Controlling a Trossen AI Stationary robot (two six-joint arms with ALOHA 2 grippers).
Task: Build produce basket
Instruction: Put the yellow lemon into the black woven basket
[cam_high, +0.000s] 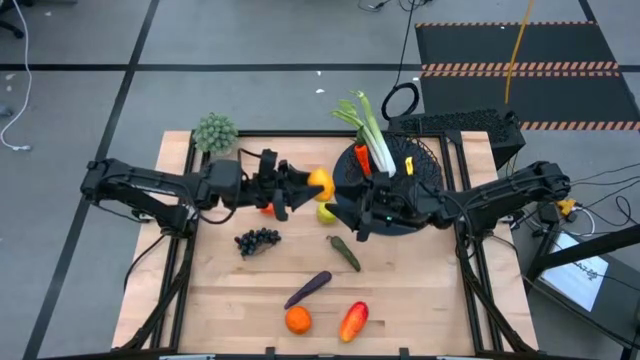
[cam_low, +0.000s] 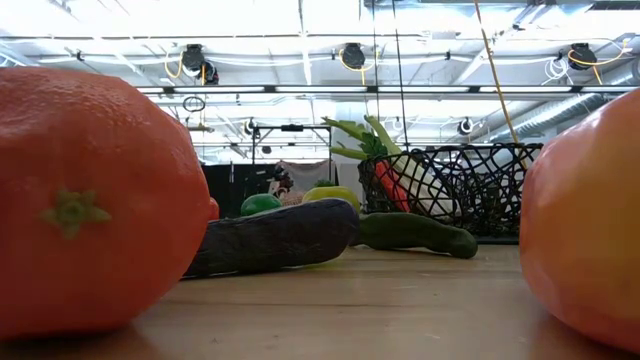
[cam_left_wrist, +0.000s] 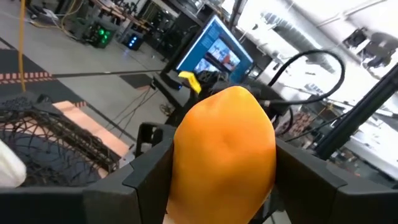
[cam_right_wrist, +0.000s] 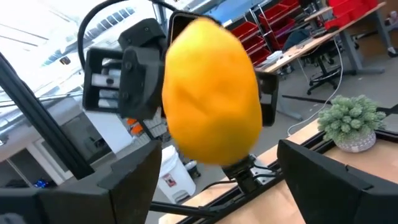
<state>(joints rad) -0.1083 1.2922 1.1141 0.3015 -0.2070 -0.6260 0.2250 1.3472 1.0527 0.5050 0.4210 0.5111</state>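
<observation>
Currently: orange (cam_high: 320, 181) clamped in left pincer (cam_high: 305, 189), midair between the arms; right pincer (cam_high: 345, 215) open, facing it, nearer basket (cam_high: 425, 160).

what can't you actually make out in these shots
- High view: the right gripper is dark against the black basket; its fingers merge with the mesh.
- High view: the left gripper and the orange fruit it holds cover a red item beneath the arm; what it is cannot be told.
- Low view: both grippers are out of sight; a big orange blocks the left side.
- Right wrist view: the fruit hides most of the left gripper.
</observation>
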